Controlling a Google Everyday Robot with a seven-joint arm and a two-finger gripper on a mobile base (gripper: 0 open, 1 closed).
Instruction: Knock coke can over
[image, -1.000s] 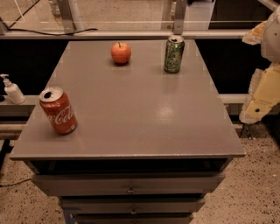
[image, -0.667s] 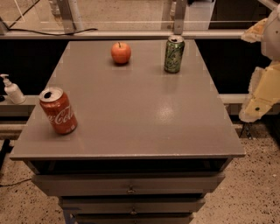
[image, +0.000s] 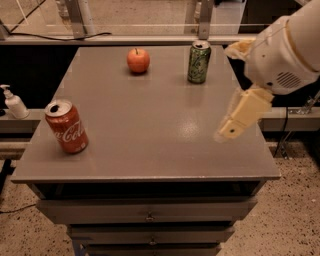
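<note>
The coke can (image: 66, 126) is red with white script and an open silver top. It stands upright near the front left corner of the grey table (image: 150, 125). My gripper (image: 235, 122) hangs from the white arm (image: 280, 55) above the table's right side, pointing down and to the left. It is far to the right of the coke can and touches nothing.
A green can (image: 199, 62) stands upright at the back right of the table. A red apple (image: 138, 60) sits at the back middle. A white pump bottle (image: 14, 102) stands on a ledge to the left. Drawers (image: 150, 216) lie below the table's front edge.
The arm has swung left from beyond the table's right edge, and the gripper is over the table's right side now. The cans and apple have not moved.
</note>
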